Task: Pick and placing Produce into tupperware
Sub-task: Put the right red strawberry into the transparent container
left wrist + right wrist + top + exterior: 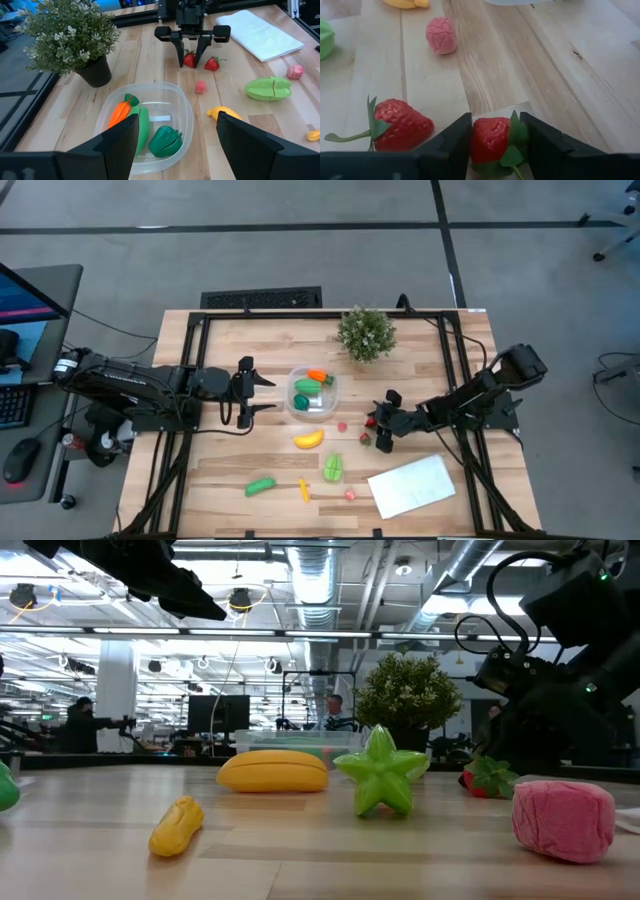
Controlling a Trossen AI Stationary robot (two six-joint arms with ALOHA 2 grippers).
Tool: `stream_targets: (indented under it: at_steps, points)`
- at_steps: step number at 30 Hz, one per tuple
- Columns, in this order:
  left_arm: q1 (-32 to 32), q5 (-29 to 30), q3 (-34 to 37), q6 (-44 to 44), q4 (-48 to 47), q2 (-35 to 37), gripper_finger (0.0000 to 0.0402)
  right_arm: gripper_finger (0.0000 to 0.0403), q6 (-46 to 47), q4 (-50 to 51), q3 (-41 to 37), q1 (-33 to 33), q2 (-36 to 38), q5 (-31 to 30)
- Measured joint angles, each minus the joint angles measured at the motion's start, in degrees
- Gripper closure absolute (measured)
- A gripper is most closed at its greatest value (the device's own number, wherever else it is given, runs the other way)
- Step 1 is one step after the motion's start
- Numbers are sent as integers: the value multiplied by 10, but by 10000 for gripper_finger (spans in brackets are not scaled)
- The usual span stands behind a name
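The clear tupperware holds an orange carrot, a long green piece and a green pepper. My left gripper is open and hovers just left of it. My right gripper is right of the container, part open around a red strawberry. A second strawberry lies beside it on the table. A pink berry, banana, green star fruit, green piece, small yellow piece and another pink berry lie loose. My right gripper has the strawberry's red body between its two fingers, one on each side. The fingers slant down at it from the table's right. Its green leaf end points back toward the wrist. It still lies on the table.
A bushy potted plant stands at the far edge behind the container. A flat white sheet lies at the near right. Black frame rails run along the table's sides. Bare wood lies between the container and the banana.
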State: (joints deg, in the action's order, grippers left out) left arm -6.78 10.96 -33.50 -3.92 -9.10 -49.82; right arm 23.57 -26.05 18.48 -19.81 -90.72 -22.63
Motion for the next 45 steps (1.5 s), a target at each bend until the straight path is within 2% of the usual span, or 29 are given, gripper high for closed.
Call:
stream_targets:
  at_steps: [5,15,23,31,39,45]
  points:
    - [0,0,0,0,0,0,145,236,2,-1,0,0,0,1]
    - [0,0,0,0,0,0,145,257,4,0,0,0,0,0]
    - [0,0,0,0,0,0,145,245,4,0,0,0,0,0]
    - [0,0,0,0,0,0,145,261,4,-1,-1,0,0,0]
    - [0,0,0,0,0,0,145,246,4,-10,-1,0,-1,1]
    - [0,0,0,0,0,0,145,260,2,-19,-1,0,-1,9]
